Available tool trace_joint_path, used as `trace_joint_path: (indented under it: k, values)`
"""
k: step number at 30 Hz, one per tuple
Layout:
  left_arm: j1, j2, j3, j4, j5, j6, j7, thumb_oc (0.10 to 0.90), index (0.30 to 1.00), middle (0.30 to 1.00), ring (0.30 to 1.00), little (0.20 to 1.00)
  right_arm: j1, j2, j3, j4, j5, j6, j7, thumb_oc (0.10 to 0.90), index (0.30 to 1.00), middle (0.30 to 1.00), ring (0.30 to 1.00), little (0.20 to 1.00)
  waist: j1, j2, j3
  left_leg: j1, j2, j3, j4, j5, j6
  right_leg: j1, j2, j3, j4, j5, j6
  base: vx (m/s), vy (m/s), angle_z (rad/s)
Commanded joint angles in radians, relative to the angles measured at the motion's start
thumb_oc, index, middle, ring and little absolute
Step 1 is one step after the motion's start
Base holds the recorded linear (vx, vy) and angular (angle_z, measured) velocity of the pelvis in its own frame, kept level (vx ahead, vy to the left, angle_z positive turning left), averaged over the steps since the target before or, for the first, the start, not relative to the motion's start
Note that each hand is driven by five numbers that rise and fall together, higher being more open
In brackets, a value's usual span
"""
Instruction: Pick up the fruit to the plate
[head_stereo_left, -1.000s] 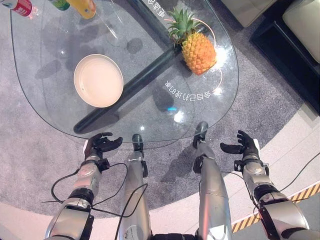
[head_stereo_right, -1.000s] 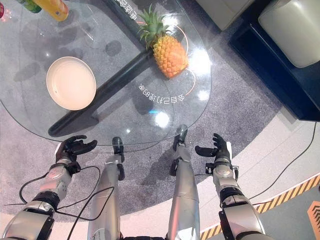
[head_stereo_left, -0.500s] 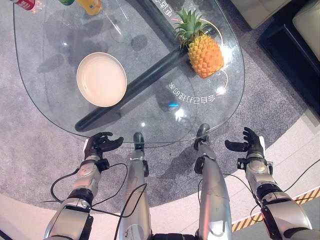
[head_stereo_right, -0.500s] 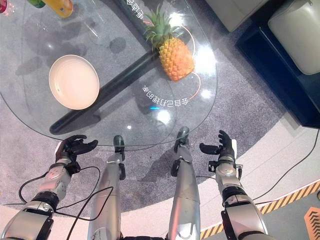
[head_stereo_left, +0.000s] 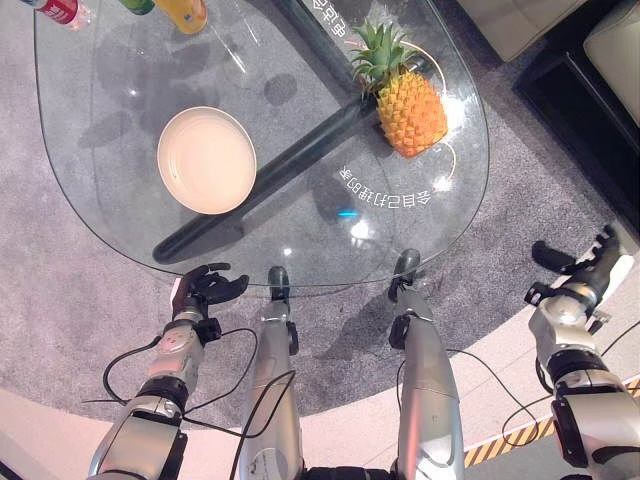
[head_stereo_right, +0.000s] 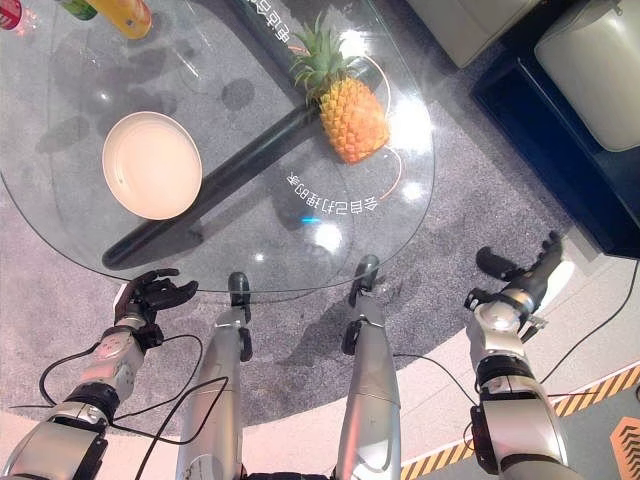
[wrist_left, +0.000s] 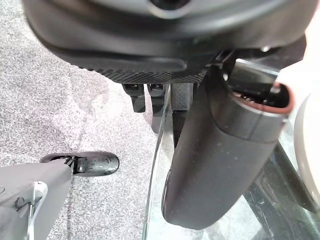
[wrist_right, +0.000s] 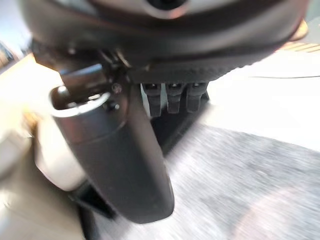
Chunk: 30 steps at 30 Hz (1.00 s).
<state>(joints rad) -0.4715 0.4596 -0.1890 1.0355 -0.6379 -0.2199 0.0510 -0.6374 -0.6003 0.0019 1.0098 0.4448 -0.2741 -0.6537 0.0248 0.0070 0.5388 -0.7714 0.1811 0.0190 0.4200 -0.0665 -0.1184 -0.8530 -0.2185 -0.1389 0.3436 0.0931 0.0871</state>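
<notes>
Pineapple (head_stereo_left: 410, 110) far right on glass desk (head_stereo_left: 120, 215), untouched.
Plate (head_stereo_left: 207, 160) lies left of it. Left robot hand (head_stereo_left: 205, 288) and right robot hand (head_stereo_left: 590, 265), both relaxed and empty, are off the table, the left by the near edge, the right swinging out to the right, well apart from the fruit.

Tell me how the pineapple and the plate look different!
The pineapple is orange and bumpy with green leaves; the plate is pale, smooth and round. The pineapple lies on its side toward the table's right; the plate sits flat toward the left, with nothing on it. Both rest on the glass table, untouched.
</notes>
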Motion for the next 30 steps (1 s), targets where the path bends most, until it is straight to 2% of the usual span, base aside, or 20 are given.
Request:
trace_joint_path:
  k: [1, 4, 7, 12, 14, 18, 21, 23, 25, 27, 30]
  values:
    - [0.068, -0.008, -0.042, 0.011, 0.021, 0.022, -0.006, 0.8, 0.9, 0.9, 0.9, 0.9, 0.013, -0.14, -0.052, -0.121, 0.018, -0.094, -0.169, 0.8, 0.9, 0.9, 0.9, 0.9, -0.009, 0.025, -0.019, -0.031, 0.027, -0.049, -0.066, 0.09, -0.015, -0.001, -0.112, 0.032, 0.09, -0.048, 0.097, 0.0, 0.0, 0.0]
    - [0.076, -0.008, -0.05, -0.008, 0.011, 0.031, 0.002, 0.8, 0.9, 0.9, 0.9, 0.9, 0.012, -0.15, -0.045, -0.25, -0.011, -0.114, -0.246, 0.8, 0.9, 0.9, 0.9, 0.9, -0.015, 0.024, -0.019, -0.028, 0.024, -0.046, -0.075, 0.093, -0.014, -0.001, -0.113, 0.032, 0.084, -0.045, 0.098, 0.0, 0.022, 0.03]
    - [0.083, -0.015, -0.05, -0.011, 0.006, 0.029, 0.006, 0.8, 0.9, 0.9, 0.9, 0.9, 0.012, -0.153, -0.046, -0.351, -0.053, -0.128, -0.276, 0.8, 0.9, 0.9, 0.9, 0.9, -0.02, 0.025, -0.019, -0.026, 0.022, -0.045, -0.081, 0.095, -0.012, -0.002, -0.114, 0.035, 0.082, -0.045, 0.099, 0.0, 0.046, 0.04]
    - [0.096, -0.032, -0.042, 0.005, 0.016, 0.026, 0.001, 0.8, 0.9, 0.9, 0.9, 0.9, 0.018, -0.135, -0.025, -0.591, -0.199, -0.072, -0.314, 0.8, 0.9, 0.9, 0.9, 0.9, -0.031, 0.03, -0.019, -0.021, 0.021, -0.035, -0.095, 0.101, -0.011, -0.006, -0.115, 0.041, 0.076, -0.046, 0.099, 0.0, 0.06, 0.0]
    - [0.105, -0.039, -0.033, 0.009, 0.018, -0.012, 0.004, 0.8, 0.9, 0.9, 0.9, 0.9, 0.028, -0.13, -0.015, -0.67, -0.234, -0.043, -0.319, 0.8, 0.9, 0.9, 0.9, 0.9, -0.035, 0.03, -0.019, -0.016, 0.023, -0.029, -0.102, 0.105, -0.011, -0.003, -0.115, 0.043, 0.072, -0.047, 0.098, 0.0, 0.054, -0.05]
    - [0.125, -0.05, -0.016, -0.02, 0.024, -0.078, 0.038, 0.8, 0.9, 0.9, 0.9, 0.9, 0.056, -0.119, -0.013, -0.73, -0.284, -0.03, -0.321, 0.8, 0.9, 0.9, 0.9, 0.9, -0.035, 0.036, -0.019, -0.008, 0.021, -0.024, -0.109, 0.109, -0.009, 0.0, -0.117, 0.045, 0.069, -0.047, 0.097, 0.0, 0.017, -0.01]
    - [0.145, -0.052, 0.002, -0.071, 0.081, -0.159, 0.164, 0.8, 0.9, 0.9, 0.9, 0.9, 0.08, -0.11, -0.017, -0.756, -0.325, -0.021, -0.339, 0.8, 0.9, 0.9, 0.9, 0.9, -0.029, 0.039, -0.019, -0.004, 0.018, -0.026, -0.113, 0.109, -0.008, 0.003, -0.121, 0.041, 0.067, -0.046, 0.098, 0.0, 0.0, 0.0]
    - [0.153, -0.049, 0.023, -0.113, 0.146, -0.215, 0.287, 0.8, 0.9, 0.9, 0.9, 0.9, 0.089, -0.103, -0.02, -0.762, -0.346, -0.011, -0.351, 0.8, 0.9, 0.9, 0.9, 0.9, -0.023, 0.04, -0.019, 0.0, 0.017, -0.028, -0.116, 0.109, -0.009, 0.006, -0.123, 0.04, 0.067, -0.048, 0.098, 0.0, 0.0, 0.0]
    - [0.163, -0.046, 0.047, -0.162, 0.256, -0.24, 0.435, 0.8, 0.9, 0.9, 0.9, 0.9, 0.1, -0.089, -0.028, -0.762, -0.358, -0.011, -0.361, 0.8, 0.9, 0.9, 0.9, 0.9, -0.013, 0.039, -0.019, 0.003, 0.014, -0.033, -0.119, 0.109, -0.009, 0.013, -0.126, 0.033, 0.064, -0.049, 0.097, 0.01, -0.042, 0.01]
    - [0.184, -0.058, 0.063, -0.21, 0.349, -0.245, 0.537, 0.8, 0.9, 0.9, 0.9, 0.9, 0.12, -0.071, -0.041, -0.772, -0.368, -0.01, -0.376, 0.8, 0.9, 0.9, 0.9, 0.9, -0.001, 0.036, -0.019, 0.005, 0.008, -0.041, -0.122, 0.108, -0.009, 0.018, -0.129, 0.025, 0.062, -0.049, 0.097, 0.0, -0.085, 0.01]
    - [0.205, -0.072, 0.073, -0.25, 0.411, -0.232, 0.602, 0.8, 0.9, 0.9, 0.9, 0.9, 0.136, -0.054, -0.051, -0.783, -0.372, -0.01, -0.393, 0.8, 0.9, 0.9, 0.9, 0.9, 0.011, 0.032, -0.019, 0.008, 0.005, -0.048, -0.128, 0.107, -0.009, 0.025, -0.132, 0.013, 0.061, -0.049, 0.098, 0.0, -0.073, 0.04]
